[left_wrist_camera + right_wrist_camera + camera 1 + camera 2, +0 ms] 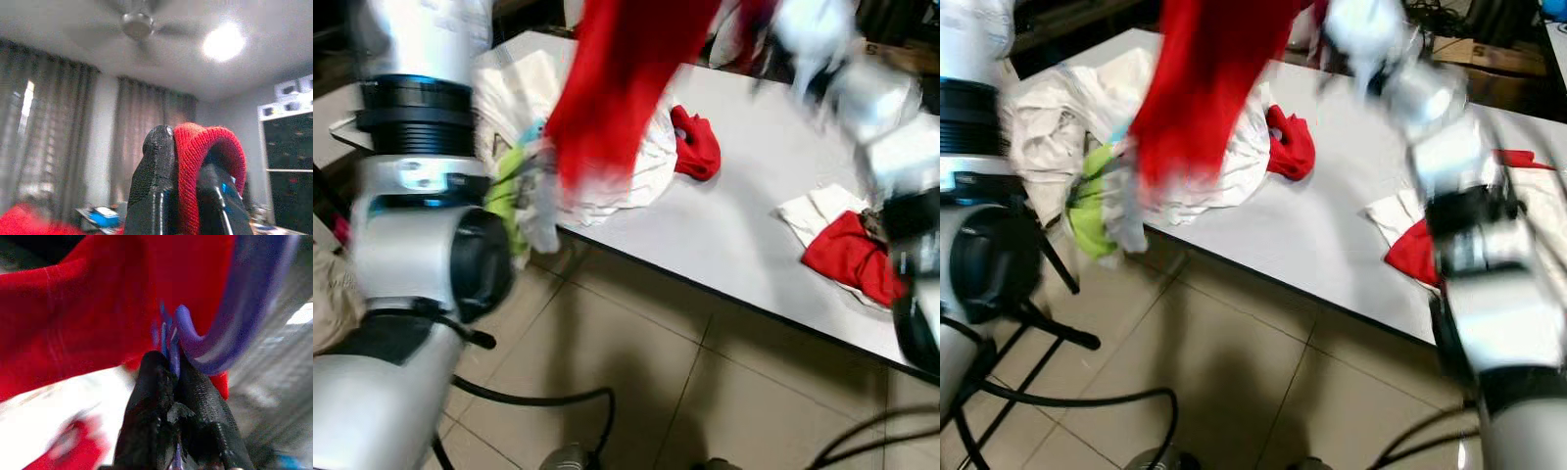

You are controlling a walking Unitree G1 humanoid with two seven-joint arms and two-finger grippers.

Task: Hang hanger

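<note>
A red garment (617,88) hangs in the air above the white table (744,225), blurred by motion. In the left wrist view my left gripper (188,142) is raised toward the ceiling and shut on a ribbed red edge of the garment (205,147). My right gripper (168,364) is shut on the curved part of a purple hanger (230,333), with the red fabric right behind it. My right arm (1449,147) reaches up over the table; my left arm (411,196) stands at the left.
On the table lie a pile of white clothes (519,88), a crumpled red cloth (697,145) and a red-and-white cloth (847,250). A green cloth (509,191) hangs off the table edge. Cables (529,397) cross the tiled floor. A ceiling fan (139,24) is overhead.
</note>
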